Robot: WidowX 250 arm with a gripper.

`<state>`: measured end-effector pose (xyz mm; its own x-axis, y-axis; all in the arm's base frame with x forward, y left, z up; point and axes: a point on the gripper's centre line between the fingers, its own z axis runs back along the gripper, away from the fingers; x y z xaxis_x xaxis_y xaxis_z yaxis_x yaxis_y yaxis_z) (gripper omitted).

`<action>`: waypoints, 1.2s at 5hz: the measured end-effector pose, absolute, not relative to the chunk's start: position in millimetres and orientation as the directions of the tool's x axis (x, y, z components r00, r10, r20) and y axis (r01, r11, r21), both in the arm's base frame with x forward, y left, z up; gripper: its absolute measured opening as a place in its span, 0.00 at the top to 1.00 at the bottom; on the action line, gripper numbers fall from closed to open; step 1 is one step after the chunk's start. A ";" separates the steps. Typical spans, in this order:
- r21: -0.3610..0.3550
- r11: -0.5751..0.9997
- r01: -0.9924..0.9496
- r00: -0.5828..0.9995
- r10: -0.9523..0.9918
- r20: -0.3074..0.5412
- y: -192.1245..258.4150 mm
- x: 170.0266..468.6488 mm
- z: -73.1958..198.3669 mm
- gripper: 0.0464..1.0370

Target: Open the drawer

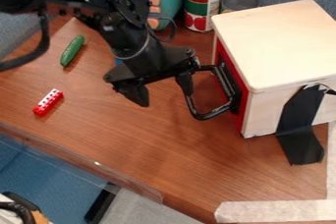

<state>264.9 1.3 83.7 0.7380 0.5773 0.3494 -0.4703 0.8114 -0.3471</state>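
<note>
Pale tape lies before the wooden box. On the box's side we see the red drawer, seemingly closed, its black handle against one finger of the spread gripper. Beyond stand two cans, contents hidden.

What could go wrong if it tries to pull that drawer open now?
The fingers stand wide apart, with one right by the black handle, so they might slip off it during a pull. The wooden box could also shift, if the black tape running from its side to the table gives way.
</note>
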 end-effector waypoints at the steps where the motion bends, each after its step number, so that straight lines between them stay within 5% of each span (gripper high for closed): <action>1: -0.365 0.779 -0.511 0.712 0.621 0.327 1.7 270.6 76.2 0.04; 5: -0.370 0.727 -0.578 0.674 0.681 0.286 -1.1 306.7 46.7 0.08; 6: -0.345 0.722 -0.600 0.665 0.690 0.287 0.7 306.9 38.6 0.36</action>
